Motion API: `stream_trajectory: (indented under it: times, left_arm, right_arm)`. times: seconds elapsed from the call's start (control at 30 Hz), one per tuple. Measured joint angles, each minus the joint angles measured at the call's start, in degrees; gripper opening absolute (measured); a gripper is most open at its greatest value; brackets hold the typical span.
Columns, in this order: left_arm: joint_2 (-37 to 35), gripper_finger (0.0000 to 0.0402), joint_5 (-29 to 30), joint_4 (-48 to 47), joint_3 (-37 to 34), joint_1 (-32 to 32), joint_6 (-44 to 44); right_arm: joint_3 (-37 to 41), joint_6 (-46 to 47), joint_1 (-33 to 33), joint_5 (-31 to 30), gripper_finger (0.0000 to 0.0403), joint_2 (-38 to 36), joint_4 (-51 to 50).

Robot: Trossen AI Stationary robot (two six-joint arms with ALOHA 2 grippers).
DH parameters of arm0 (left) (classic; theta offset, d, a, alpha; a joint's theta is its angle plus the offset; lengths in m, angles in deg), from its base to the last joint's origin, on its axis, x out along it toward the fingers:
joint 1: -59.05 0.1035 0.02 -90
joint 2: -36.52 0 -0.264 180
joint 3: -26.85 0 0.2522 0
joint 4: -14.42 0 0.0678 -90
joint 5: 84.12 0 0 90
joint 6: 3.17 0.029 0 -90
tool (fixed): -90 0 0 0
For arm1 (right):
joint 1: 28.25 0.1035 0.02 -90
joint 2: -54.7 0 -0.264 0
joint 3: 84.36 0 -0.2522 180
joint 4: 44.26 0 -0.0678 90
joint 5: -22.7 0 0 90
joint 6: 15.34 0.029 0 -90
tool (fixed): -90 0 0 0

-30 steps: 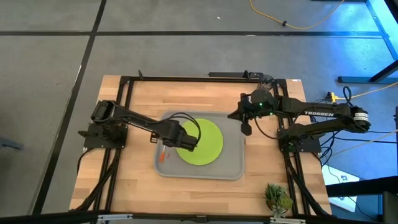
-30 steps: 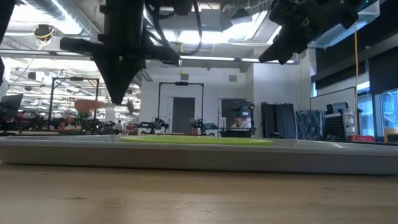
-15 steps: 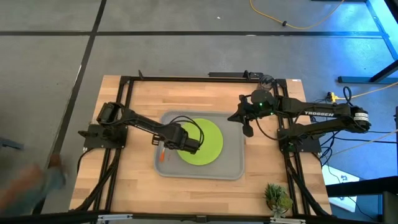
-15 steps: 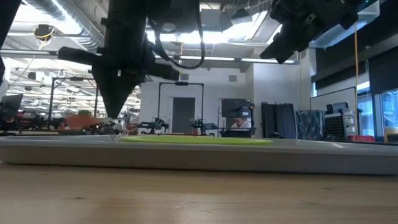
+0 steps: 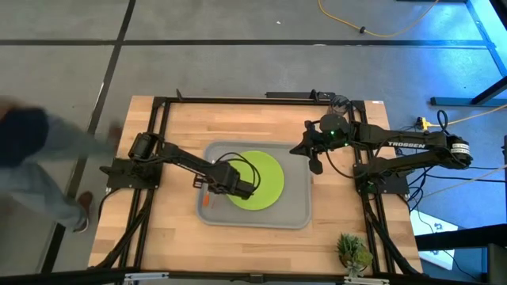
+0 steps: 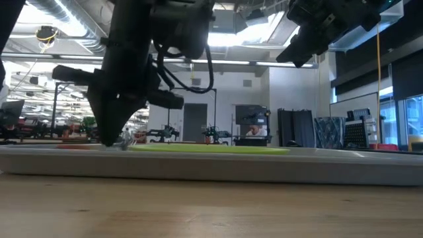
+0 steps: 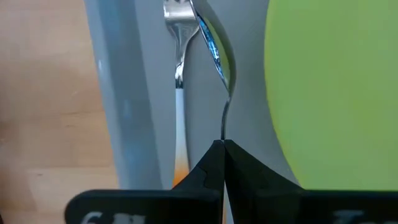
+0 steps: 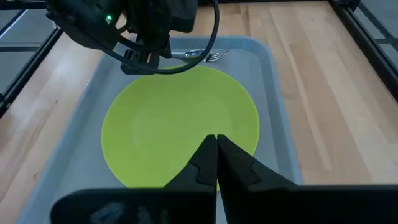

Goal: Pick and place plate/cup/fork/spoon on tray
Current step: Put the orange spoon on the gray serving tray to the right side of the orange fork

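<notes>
The left tool [image 7: 222, 149] is low over the tray [image 5: 295, 212], its fingers pressed together on the thin neck of the spoon [image 7: 216, 53], which it holds edge-on just above the tray floor. The spoon's long axis runs straight out from the fingertips, bowl leading, handle hidden behind the tool. Alongside it lies the fork [image 7: 178, 68], parallel, tines the same way, between the spoon and the tray rim. The plate [image 5: 257, 179] lies flat in the tray, just beside the spoon. So plate and fork look placed, the spoon nearly so; the cup stands off the tray, by the right arm. The right tool [image 8: 216, 146], fingers together and empty, hovers above the tray's far side.
</notes>
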Motion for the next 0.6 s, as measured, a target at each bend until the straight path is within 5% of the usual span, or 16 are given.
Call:
stream_trajectory:
  times: [0.6]
  left_arm:
    - [-0.09, 0.0000, -1.02, 5.53, -3.72, 0.05, -0.03]
  right_arm:
    - [0.00, 0.06, 0.00, -0.03, 0.0006, -0.01, -0.03]
